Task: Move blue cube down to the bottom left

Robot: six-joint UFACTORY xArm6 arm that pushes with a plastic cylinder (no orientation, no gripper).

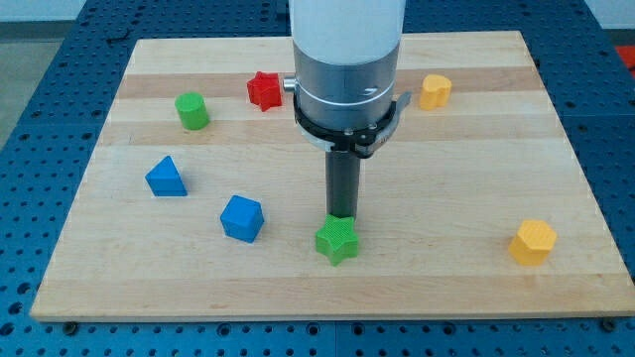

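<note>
The blue cube (242,218) sits on the wooden board (446,169), left of centre and towards the view's bottom. My tip (342,215) is at the end of the dark rod, right behind the green star block (337,240), seemingly touching its upper edge. The tip is about a hundred pixels to the right of the blue cube and apart from it.
A blue triangular block (166,178) lies up-left of the cube. A green cylinder (192,111) and a red star block (264,90) are near the view's top left. A yellow block (435,91) is top right, another yellow block (533,241) bottom right.
</note>
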